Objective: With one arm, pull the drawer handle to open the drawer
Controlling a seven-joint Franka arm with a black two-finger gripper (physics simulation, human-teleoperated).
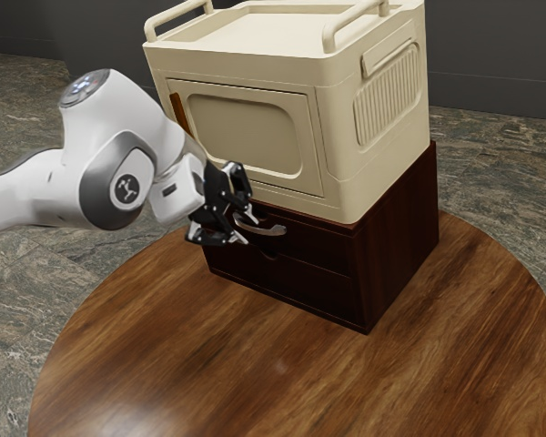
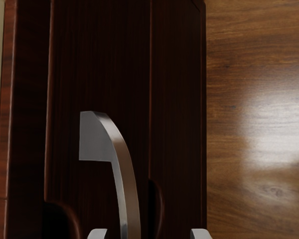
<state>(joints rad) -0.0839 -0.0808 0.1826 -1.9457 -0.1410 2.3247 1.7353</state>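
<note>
The round wooden tabletop (image 1: 291, 382) takes up the foreground and carries a dark reddish-brown cabinet (image 1: 405, 237). The white arm (image 1: 118, 164) enters from the exterior view's left and reaches to the cabinet's front.

At its end, the claw (image 1: 246, 223) is found with its fingers apart, one above the other in the exterior view, at the handle (image 1: 273, 230). In the wrist view the two fingertips (image 2: 202, 234) stand well separated, the curved metal handle running into the space between them, closer to one than to the other. The handle is not clamped.

The handle is mounted on the front of the upper drawer (image 1: 318, 248), which sits shut in the cabinet. The lower drawer (image 1: 300, 284) lies directly beneath it. Curved cutouts are noted in the woodwork near the handle.

On top of the cabinet rests a cream-coloured case (image 1: 382, 168), fitted with two raised rails (image 1: 355, 25), a recessed front panel (image 1: 246, 137) and a ribbed side panel (image 1: 387, 96). An orange-brown strip (image 1: 177, 114) stands at the front panel's edge, partly behind the arm. Beyond are a grey, veined floor (image 1: 500, 173) and a dark wall (image 1: 500, 55).
</note>
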